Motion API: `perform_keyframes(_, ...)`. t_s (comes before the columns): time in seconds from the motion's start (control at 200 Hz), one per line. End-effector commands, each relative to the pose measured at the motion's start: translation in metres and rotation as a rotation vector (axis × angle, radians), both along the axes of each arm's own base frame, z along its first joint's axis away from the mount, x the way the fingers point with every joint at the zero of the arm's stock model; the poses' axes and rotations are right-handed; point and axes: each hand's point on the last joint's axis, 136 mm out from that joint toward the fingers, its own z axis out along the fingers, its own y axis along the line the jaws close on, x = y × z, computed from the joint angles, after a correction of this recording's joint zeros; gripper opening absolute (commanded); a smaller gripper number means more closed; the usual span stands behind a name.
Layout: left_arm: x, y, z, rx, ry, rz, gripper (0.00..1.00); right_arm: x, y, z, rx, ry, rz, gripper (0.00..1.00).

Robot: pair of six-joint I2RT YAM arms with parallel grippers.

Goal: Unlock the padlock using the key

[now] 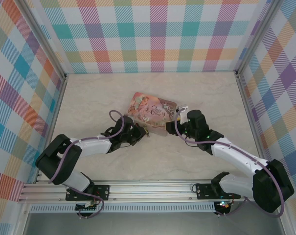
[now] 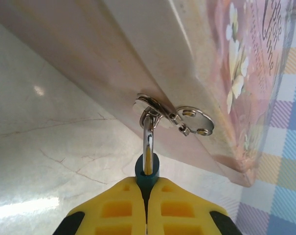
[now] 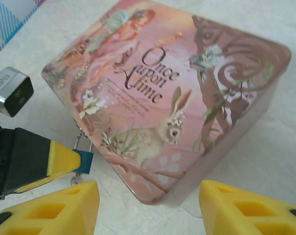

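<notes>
Marble-look table (image 1: 89, 98), with a pink tin (image 3: 152, 98) lying flat mid-table. Both arms reach in to its near side.

Left gripper (image 2: 147, 188): fingers pressed fully together on the teal body of the padlock (image 2: 147, 175). It looks like this pinch is there to steady the lock and pull it out from the tin wall so the keyhole end can be reached.

Right gripper (image 3: 148, 191): fingers wide apart, nothing between them. It hovers just off the tin's near corner, facing the lock, likely the hand meant to work the key.

The padlock hangs at the tin's front wall. Its shackle (image 2: 148, 139) is threaded through the silvery hasp (image 2: 155, 105) and looks closed, so the unlock is not yet done.

I cannot place the key for sure. A small silvery bit (image 3: 75, 179) just under the padlock body may be it, but it is too tiny to tell.
</notes>
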Motion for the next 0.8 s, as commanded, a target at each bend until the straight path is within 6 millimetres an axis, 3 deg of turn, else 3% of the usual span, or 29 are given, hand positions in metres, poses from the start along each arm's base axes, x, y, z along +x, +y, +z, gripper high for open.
perform_keyframes(0.0,-0.007,0.001,-0.026,0.111,0.016,-0.04,0.0,0.002,0.005,-0.003,0.026,0.056,0.0,0.56)
perform_keyframes(0.095,-0.004,-0.007,-0.027,0.085,0.012,-0.047,0.05,0.004,0.006,-0.01,0.012,0.075,0.009,0.55)
perform_keyframes(0.18,0.0,-0.009,-0.025,0.083,-0.002,-0.044,0.18,0.003,0.006,-0.014,0.003,0.085,0.017,0.54)
perform_keyframes(0.33,0.007,-0.016,-0.017,0.054,-0.037,-0.051,0.31,-0.001,0.005,-0.015,0.012,0.074,0.022,0.54)
perform_keyframes(0.605,0.016,-0.033,-0.012,0.01,-0.058,-0.083,0.34,-0.006,-0.002,-0.016,0.007,0.069,0.021,0.56)
perform_keyframes(0.795,0.015,-0.023,-0.003,0.057,-0.104,-0.079,0.41,-0.007,-0.001,-0.014,0.019,0.06,0.033,0.59)
